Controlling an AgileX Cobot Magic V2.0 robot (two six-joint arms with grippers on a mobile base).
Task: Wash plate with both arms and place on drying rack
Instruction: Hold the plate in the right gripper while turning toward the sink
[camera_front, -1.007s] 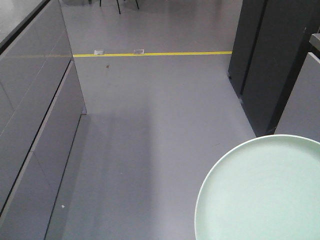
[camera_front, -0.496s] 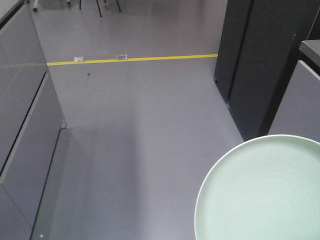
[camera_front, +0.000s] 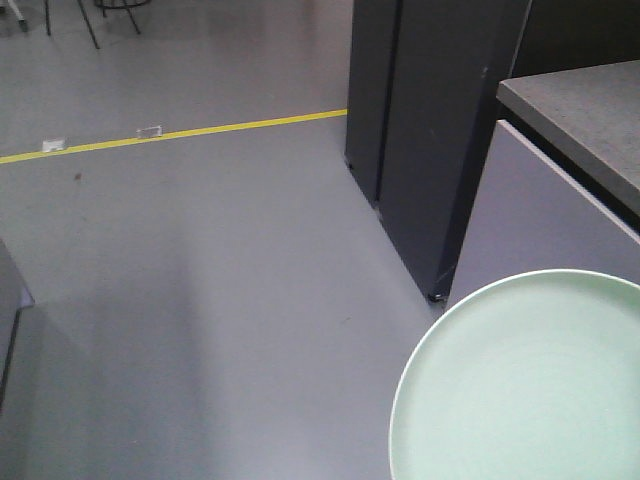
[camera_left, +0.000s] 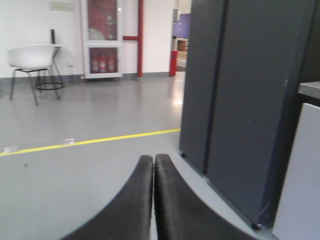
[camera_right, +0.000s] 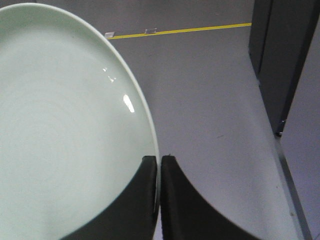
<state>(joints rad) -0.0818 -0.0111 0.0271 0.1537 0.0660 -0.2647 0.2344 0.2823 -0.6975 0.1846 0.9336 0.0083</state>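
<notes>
- Rim of the round pale mint-green plastic plate (camera_right: 65, 125), at 5 o'clock in front view, was clamped by the right gripper (camera_right: 159, 161), seemingly for carrying.
- Fingers of the left gripper (camera_left: 153, 160) were pressed together, empty.

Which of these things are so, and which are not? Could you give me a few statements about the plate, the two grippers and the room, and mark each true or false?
1. The right gripper is shut on the rim of the plate. True.
2. The left gripper grips the plate as well. False: its fingers are pressed together with nothing between them.
3. A yellow line runs across the floor. True.
4. The plate has a flower pattern. False: it is plain pale green.
5. A white chair stands in the background of the left wrist view. True.
</notes>
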